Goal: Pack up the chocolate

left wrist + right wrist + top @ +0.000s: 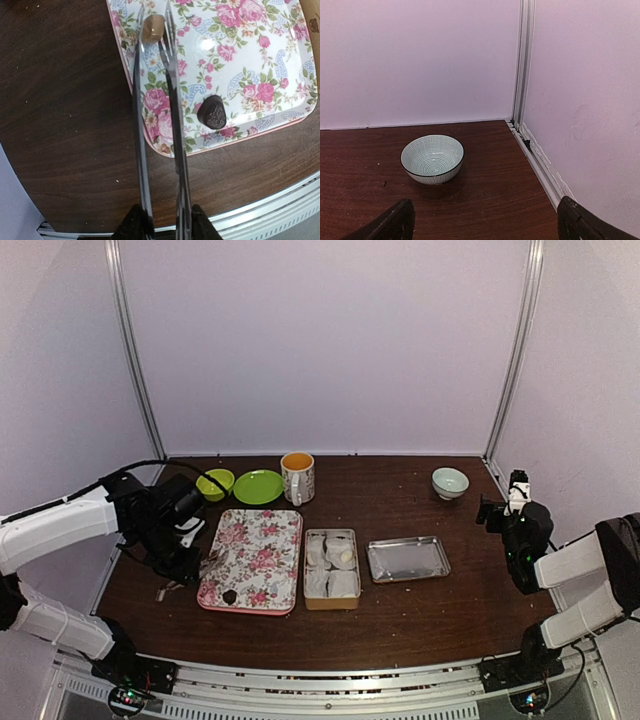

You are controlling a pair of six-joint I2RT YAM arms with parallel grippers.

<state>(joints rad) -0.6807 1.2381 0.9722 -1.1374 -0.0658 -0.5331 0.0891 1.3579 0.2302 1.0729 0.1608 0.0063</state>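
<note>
One dark chocolate point(212, 113) only: small, surely light, probably brittle and quick to smear, so pinch it gently across its sides. It lies on the one floral tray point(260, 45), ahead of the left jaws, just right of the tongs point(174, 125) they clamp narrow. One tan chocolate point(152, 27) sits at the tips. Right jaws gape wide, holding nothing.

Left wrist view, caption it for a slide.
Metal tongs in the left pincer, tan chocolate at their tips, over the floral tray; the dark chocolate lies there untouched.
</note>
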